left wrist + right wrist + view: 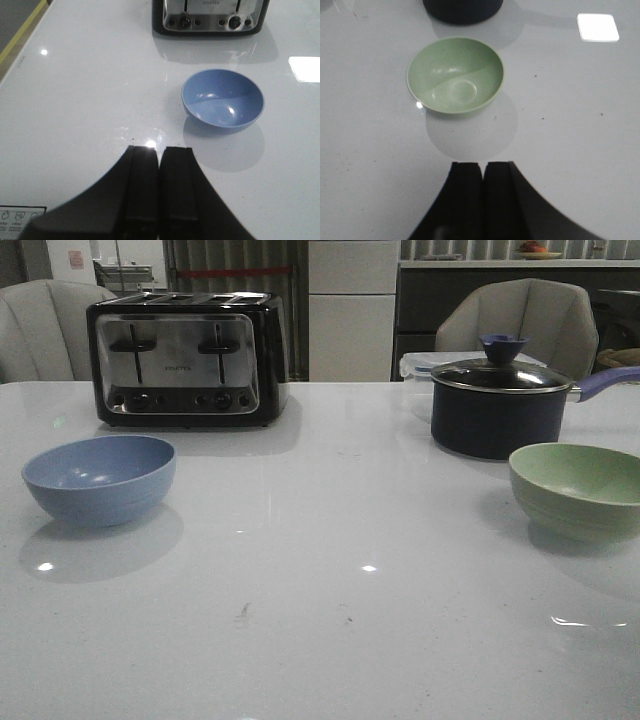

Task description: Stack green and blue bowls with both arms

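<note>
Nothing's been grabbed yet, so this looks like the very start: both bowls sit upright and empty on the white table [320,640], well apart from each other. The left gripper [160,190] has its jaws pressed together with only a thin seam between them, holding nothing, and the blue bowl [223,100] sits ahead of the jaws, a bit off to one side, near the toaster [210,15]. Same deal with the right gripper [483,195]: jaws closed, empty, the green bowl [455,76] out ahead, just in front of the dark saucepan [462,10]. My guess for the next move: open up, reach forward, pinch a rim.
</note>
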{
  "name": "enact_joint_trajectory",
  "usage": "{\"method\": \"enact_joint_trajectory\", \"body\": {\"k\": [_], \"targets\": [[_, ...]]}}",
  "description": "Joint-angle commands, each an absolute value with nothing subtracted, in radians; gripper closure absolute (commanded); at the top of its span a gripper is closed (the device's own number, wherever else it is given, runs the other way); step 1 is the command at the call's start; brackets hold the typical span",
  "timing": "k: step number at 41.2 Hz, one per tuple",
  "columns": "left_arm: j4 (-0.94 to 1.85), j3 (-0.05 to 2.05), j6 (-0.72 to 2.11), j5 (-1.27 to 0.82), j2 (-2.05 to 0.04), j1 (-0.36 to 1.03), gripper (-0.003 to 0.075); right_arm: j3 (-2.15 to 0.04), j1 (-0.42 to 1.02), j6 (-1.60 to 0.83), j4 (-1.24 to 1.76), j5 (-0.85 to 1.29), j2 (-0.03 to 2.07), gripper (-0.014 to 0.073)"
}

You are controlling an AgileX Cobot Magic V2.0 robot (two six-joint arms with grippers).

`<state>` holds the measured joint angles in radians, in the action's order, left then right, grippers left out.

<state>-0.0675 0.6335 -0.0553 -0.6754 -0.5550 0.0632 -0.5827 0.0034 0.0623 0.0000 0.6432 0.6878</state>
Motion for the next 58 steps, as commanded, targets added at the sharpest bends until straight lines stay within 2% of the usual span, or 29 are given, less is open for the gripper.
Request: {"method": "enact_joint_trajectory", "body": {"k": [1, 3, 6, 8, 10, 12, 16, 28, 40, 58], "targets": [[-0.058, 0.668, -0.059, -0.606, -0.595, 0.071, 0.0627, -0.619, 0.006, 0.061, 0.000, 0.589, 0.753, 0.0535], [-0.058, 0.668, -0.059, -0.604, -0.610, 0.071, 0.0619, -0.619, 0.006, 0.061, 0.000, 0.591, 0.780, 0.0525], [-0.058, 0.668, -0.059, -0.599, -0.628, 0.071, 0.0556, -0.620, 0.006, 0.061, 0.000, 0.590, 0.821, 0.0442], [-0.056, 0.668, -0.059, -0.595, -0.635, 0.071, 0.0469, -0.620, 0.006, 0.061, 0.000, 0.584, 0.848, 0.0337], [-0.056, 0.668, -0.059, -0.590, -0.640, 0.071, 0.0342, -0.620, 0.006, 0.061, 0.000, 0.575, 0.875, 0.0199], [-0.056, 0.668, -0.059, -0.586, -0.642, 0.071, 0.0239, -0.623, 0.005, 0.061, 0.000, 0.568, 0.901, 0.0102], [-0.055, 0.668, -0.059, -0.577, -0.642, 0.071, 0.0141, -0.641, 0.003, 0.061, 0.000, 0.561, 0.958, 0.0022], [0.053, 0.652, 0.064, -0.557, -0.642, 0.131, 0.0138, -0.840, -0.103, 0.047, 0.025, 0.650, 1.217, 0.0022], [0.066, 0.626, 0.098, -0.521, -0.642, 0.281, 0.0138, -1.088, -0.222, -0.262, 0.359, 0.742, 1.512, 0.0022], [0.066, 0.626, 0.098, -0.509, -0.642, 0.294, 0.0139, -1.304, -0.223, -0.325, 0.398, 0.764, 1.825, 0.0029]]}}
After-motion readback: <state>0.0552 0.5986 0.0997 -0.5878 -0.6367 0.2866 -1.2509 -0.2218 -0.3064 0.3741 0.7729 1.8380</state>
